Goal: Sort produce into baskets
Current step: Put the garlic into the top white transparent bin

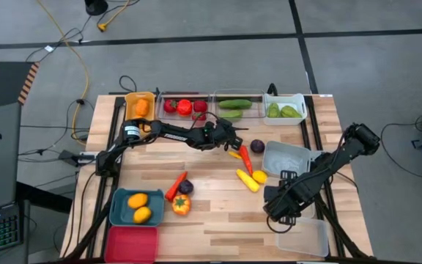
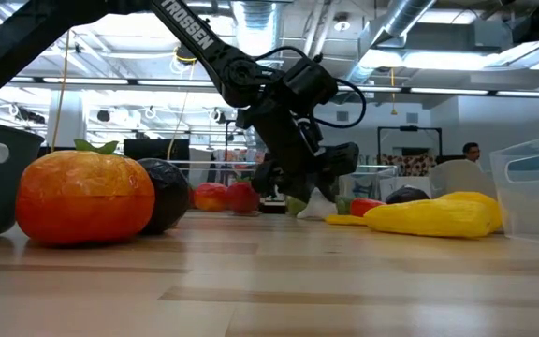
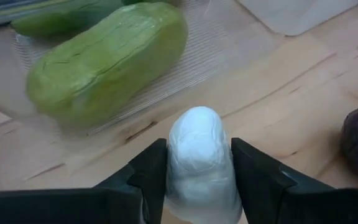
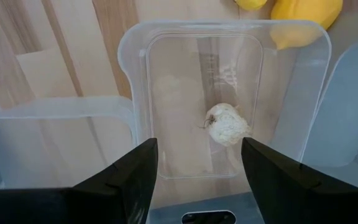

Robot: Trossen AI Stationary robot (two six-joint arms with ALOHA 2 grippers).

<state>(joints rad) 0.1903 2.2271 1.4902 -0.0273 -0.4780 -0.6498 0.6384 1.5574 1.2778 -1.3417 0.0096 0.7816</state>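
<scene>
Your high camera looks straight down on the whole bench (image 1: 211, 213). The low one sits at bench level, facing the room. Each wrist camera looks closely past its jaws. High and low share the orange tomato (image 1: 181, 204).

Only readable text: "TROSSEN" in white capitals on the dark arm link (image 2: 187, 30) running down from the top of the low view; nothing else legible on bins, produce, table or in the room behind.
</scene>
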